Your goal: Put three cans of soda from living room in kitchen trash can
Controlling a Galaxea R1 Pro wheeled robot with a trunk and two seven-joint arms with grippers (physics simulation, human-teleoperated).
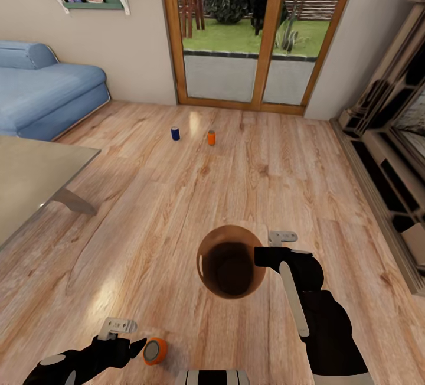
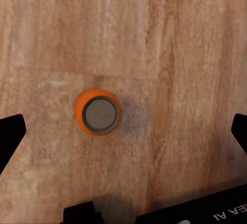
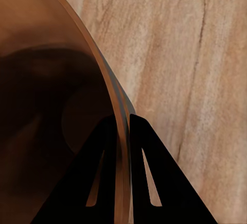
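Warm wood-plank floor [image 1: 248, 155] carries all. Blue can [image 1: 175, 133] and orange can [image 1: 211, 137] upright far, near glass doors, apart. Second orange can [image 1: 154, 351] upright near left. Low table [image 1: 35, 178] stands left, sofa [image 1: 47, 95] far left.

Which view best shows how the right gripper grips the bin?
The right wrist view: the right gripper has its fingers clamped on the trash can rim, one inside, one outside. The head view shows the gripper at the rim from above, with less detail.
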